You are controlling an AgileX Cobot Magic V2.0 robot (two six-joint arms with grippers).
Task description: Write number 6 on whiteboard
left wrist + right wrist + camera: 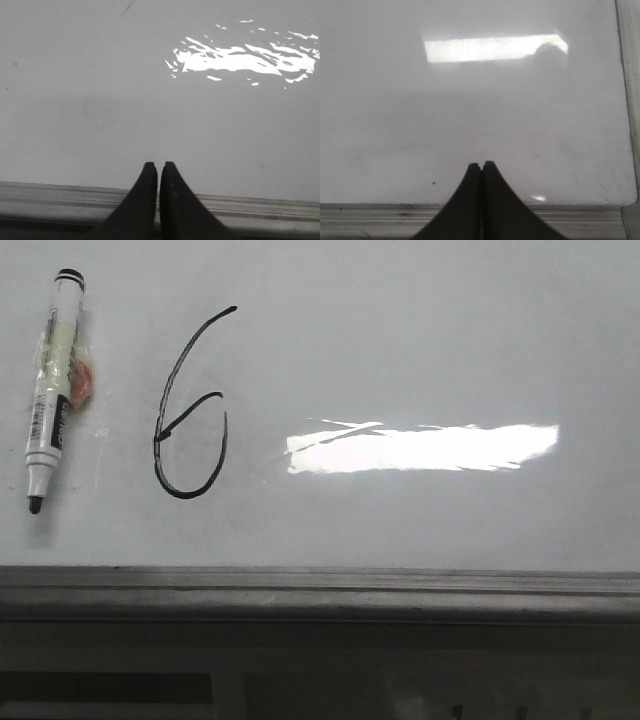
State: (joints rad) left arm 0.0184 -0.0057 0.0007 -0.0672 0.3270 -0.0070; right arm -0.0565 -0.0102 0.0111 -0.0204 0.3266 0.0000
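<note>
Near the left edge of the whiteboard (420,350) a marker (54,388) lies flat and uncapped, black tip pointing toward the near edge, with a small orange-red smudge or scrap just beside its barrel. Just to the right of it stands the number 6 (188,410), a thin black digit with a long curved top stroke and a loop that does not quite close; it sits in the left part of the board, well clear of the grey rail (320,585) along the near edge. Further right, a bright rectangular reflection crosses the middle of the board. Neither arm shows in the front view. The left gripper (158,165) hovers over the near rail with its jaws almost touching and nothing between them; the right gripper (482,164) hangs near the board's near right corner, jaws pressed together and empty. By the look of it the writing is done and the marker set down, so nothing seems to be left but keeping both arms clear of the wet ink.
</note>
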